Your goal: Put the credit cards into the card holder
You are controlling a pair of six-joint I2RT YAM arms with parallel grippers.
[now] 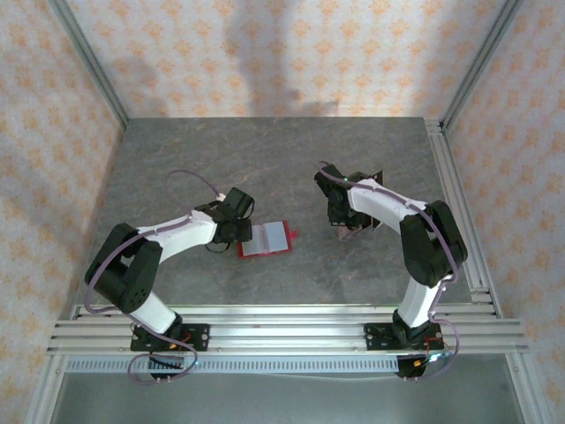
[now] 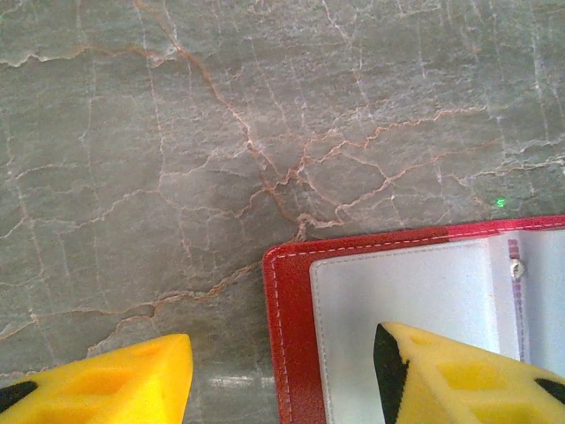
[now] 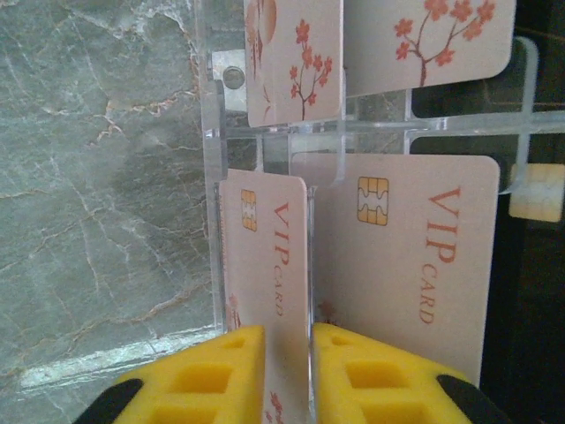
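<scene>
The card holder (image 1: 266, 239) lies open on the table, red with a pale lining (image 2: 415, 291). My left gripper (image 2: 282, 353) is open and straddles its left edge. One yellow finger (image 2: 141, 371) is over bare table and the other finger (image 2: 441, 371) is over the lining. The credit cards are pale pink with "VIP CARD" lettering and stand upright in a clear acrylic rack (image 3: 212, 177). My right gripper (image 3: 287, 331) is closing on the narrow-looking card (image 3: 265, 256), its pads on either face. A second card (image 3: 406, 256) stands just to the right, and two more (image 3: 296, 57) behind.
The card rack sits right of centre under the right wrist (image 1: 353, 208). A black area (image 3: 538, 309) lies to the right of the rack. Aluminium rails (image 1: 459, 203) line the table's right side and near edge. Grey marble table (image 1: 265, 159) stretches between the arms.
</scene>
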